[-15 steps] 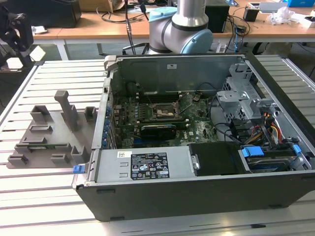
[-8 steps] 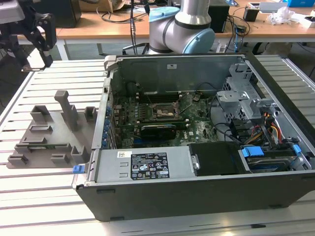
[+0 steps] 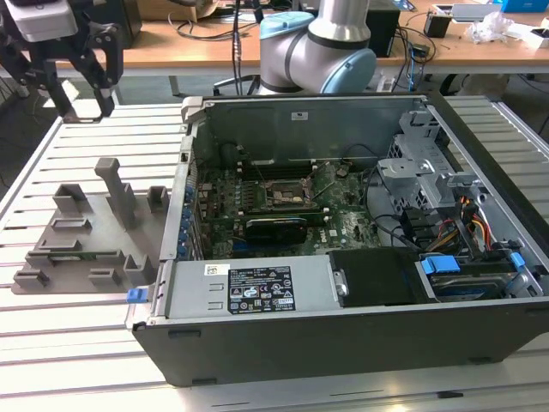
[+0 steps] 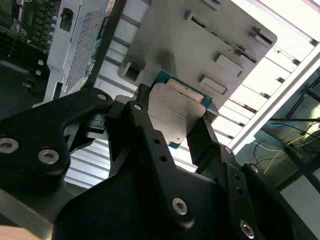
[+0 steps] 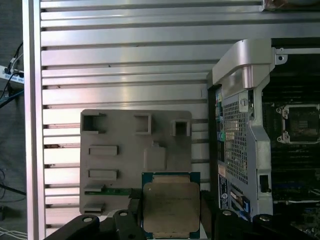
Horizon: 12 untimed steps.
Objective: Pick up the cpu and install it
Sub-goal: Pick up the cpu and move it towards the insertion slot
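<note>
**Silver-grey chip clamped, hanging over the tray**

Silver-grey and square, the cpu is pinched by its two opposite edges between my fingers, with the gripper up in the air above the grey tray. My call: level is everything here, so squeeze on the rim alone, no tilt, no slip. The lid looks flat, dull and faintly marked, with a green border round it. The socket sits bare inside the computer case, well apart across the slatted table.

Slatted alu table, light glare on slats. Behind table: wooden desk w/ cables & clutter. Beside table: dark floor.
</note>
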Available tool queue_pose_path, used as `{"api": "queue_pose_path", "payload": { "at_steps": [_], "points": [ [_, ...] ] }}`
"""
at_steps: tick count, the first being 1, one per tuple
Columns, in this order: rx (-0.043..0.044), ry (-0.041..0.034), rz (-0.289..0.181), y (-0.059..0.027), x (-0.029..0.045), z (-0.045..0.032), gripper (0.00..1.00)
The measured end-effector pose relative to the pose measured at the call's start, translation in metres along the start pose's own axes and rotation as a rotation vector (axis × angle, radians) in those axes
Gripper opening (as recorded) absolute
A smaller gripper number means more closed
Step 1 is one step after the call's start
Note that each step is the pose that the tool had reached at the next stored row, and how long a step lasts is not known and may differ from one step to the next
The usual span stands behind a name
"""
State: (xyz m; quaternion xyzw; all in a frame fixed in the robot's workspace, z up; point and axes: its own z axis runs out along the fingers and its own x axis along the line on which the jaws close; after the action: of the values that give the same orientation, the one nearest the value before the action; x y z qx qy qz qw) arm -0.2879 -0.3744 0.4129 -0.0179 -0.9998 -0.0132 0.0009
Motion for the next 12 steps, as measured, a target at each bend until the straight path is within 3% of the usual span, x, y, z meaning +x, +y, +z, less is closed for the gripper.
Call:
{"api": "queue_pose_path", "payload": {
  "at_steps": [7, 10, 12],
  "points": [
    [0.0002, 0.0055, 0.000, 0.0011, -0.0296, 0.0000, 0.54],
    [0.0003, 0.0093, 0.000, 0.0018, -0.0502, -0.0001, 0.54],
    [0.0003, 0.0108, 0.000, 0.0021, -0.0588, 0.0000, 0.54]
  ]
}}
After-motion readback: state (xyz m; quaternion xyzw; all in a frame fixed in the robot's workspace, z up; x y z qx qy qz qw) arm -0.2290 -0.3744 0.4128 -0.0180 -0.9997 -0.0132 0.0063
